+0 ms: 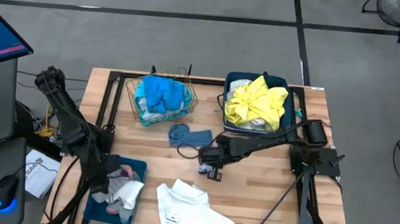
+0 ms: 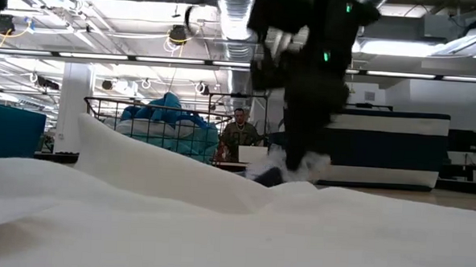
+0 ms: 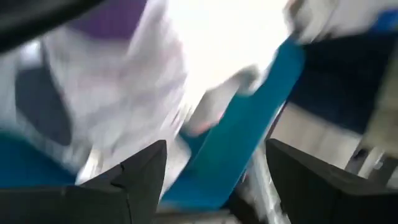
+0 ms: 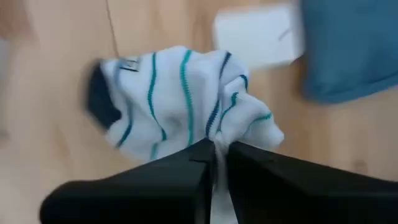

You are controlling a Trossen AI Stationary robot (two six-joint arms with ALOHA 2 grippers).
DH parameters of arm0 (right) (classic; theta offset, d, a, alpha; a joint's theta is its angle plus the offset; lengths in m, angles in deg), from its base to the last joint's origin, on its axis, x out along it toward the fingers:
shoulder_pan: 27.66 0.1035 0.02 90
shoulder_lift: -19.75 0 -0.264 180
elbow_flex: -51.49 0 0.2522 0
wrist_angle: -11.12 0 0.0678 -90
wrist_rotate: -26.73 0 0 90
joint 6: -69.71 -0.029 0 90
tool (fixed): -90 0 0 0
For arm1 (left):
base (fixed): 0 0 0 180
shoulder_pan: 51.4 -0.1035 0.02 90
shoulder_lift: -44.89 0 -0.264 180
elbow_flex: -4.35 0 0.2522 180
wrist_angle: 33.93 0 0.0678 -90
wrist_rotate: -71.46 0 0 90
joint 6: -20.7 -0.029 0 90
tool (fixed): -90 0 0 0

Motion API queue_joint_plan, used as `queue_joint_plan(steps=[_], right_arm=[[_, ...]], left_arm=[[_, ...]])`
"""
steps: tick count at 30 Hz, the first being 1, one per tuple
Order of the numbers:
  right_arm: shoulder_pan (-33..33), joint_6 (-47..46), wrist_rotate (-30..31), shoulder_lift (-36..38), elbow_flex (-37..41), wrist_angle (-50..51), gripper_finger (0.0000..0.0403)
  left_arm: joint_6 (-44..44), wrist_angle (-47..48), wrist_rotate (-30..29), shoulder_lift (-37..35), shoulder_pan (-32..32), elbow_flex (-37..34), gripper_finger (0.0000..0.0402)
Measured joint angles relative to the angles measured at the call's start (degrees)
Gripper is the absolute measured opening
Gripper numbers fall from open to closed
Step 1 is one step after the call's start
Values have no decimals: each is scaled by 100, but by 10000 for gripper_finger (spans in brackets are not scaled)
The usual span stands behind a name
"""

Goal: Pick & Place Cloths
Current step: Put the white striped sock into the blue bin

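Right gripper point(image 4: 214, 163) pinches striped sock point(image 4: 180, 102), just off table beside teal cloth point(image 1: 189, 136). We keep pinch firm, lift clear first. Left gripper point(image 3: 214, 180) open over bin point(image 1: 97, 208).

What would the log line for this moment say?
right hand: shut on striped sock, mid-table | left hand: open over bin

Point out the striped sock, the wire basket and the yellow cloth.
striped sock point(image 4: 180, 99): right wrist view, middle of its striped body.
wire basket point(image 1: 132, 99): high view, its left wall.
yellow cloth point(image 1: 257, 102): high view, centre of the bunched fabric in the bin.
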Motion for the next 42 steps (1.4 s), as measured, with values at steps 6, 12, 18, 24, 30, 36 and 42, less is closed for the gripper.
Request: queue_joint_plan(steps=[6, 12, 18, 24, 30, 36, 42], right_arm=[[-42, -208, 30, 810, -9, -256, 8], [-62, -444, 159, 1524, -16, -936, 7], [-96, -682, 149, 1898, -20, -1314, 6], [-146, -752, 155, 2020, -134, -1344, 5], [-37, -798, 153, 1861, -223, -1600, 5], [42, -796, 117, 1813, -219, -1838, 5], [74, -487, 135, 1794, -206, -2372, 5]], left_arm=[[-686, -605, -2244, -933, 0, 0, 255], [-2835, -1556, -5532, -1154, -49, 0, 256], [-5662, -3133, -6771, -710, -653, 0, 266], [-6348, -4102, -5619, 55, -1780, 0, 286], [-7089, -5552, -4371, 1282, -2734, 0, 291], [-7304, -6403, -3690, 2077, -3265, -2, 290], [-7047, -6842, -2883, 2648, -3588, -2, 290]])
